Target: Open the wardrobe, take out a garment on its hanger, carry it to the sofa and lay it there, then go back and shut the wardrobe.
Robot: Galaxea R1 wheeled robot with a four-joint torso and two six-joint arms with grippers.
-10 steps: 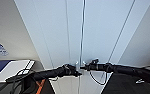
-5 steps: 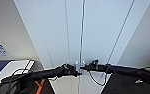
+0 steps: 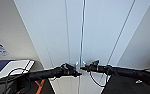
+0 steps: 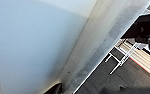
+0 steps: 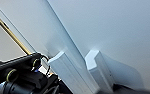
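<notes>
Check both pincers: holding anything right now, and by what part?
Cannot be told. Both the left pincer and the right pincer sit at the handles on the wardrobe centre seam, but the fingers are unreadable, so a grip on either handle isn't confirmed.

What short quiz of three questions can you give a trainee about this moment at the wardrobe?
1. True or false: the wardrobe doors stand wide open.
2. Where do the left hand and the right hand sit?
A. at the centre seam
B. at the outer edges
C. on the floor
3. Fill in: the right wrist view shows two white ____ at the seam.

Key: 1 false; the doors look closed. 2 A. 3 handles.
</notes>
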